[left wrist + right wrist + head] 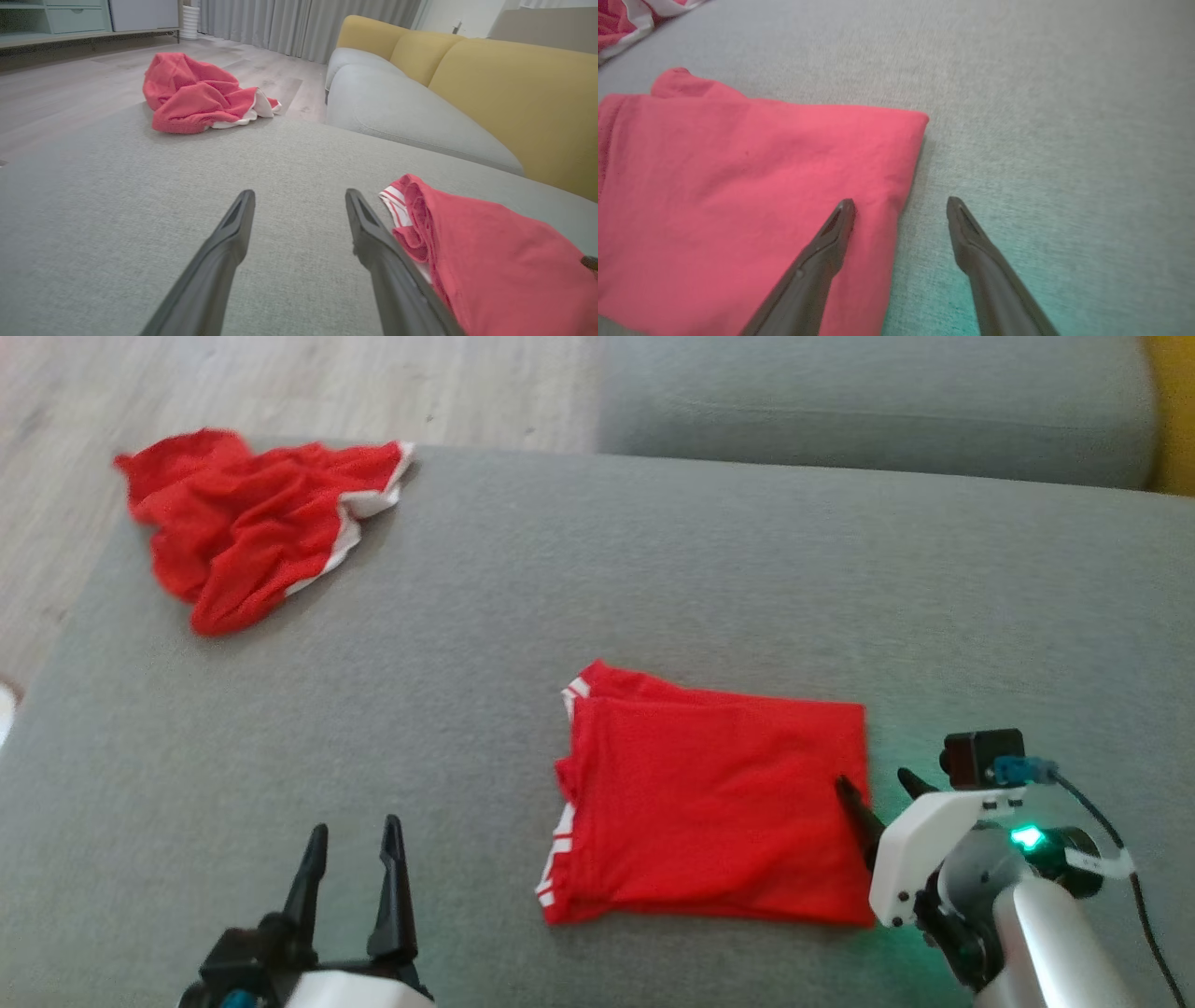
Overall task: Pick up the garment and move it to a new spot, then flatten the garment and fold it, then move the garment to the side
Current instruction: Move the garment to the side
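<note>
A red garment [714, 798] with white trim lies folded into a flat rectangle on the grey cushion [523, 616]. My right gripper [876, 782] stands open over its right edge, one finger above the red cloth [747, 196] and the other above bare cushion; nothing is between the fingers. In the right wrist view that gripper [901, 201] straddles the garment's right edge. My left gripper [357, 829] is open and empty at the lower left, apart from the garment. In the left wrist view the left gripper [300, 193] points across the cushion, with the folded garment [490, 261] just to its right.
A second red garment [252, 523] with white trim lies crumpled at the cushion's far left corner, also seen as a crumpled heap [196, 95]. Wooden floor [187, 392] lies beyond it. A grey sofa seat [868, 401] with yellow backrests [514, 98] sits behind.
</note>
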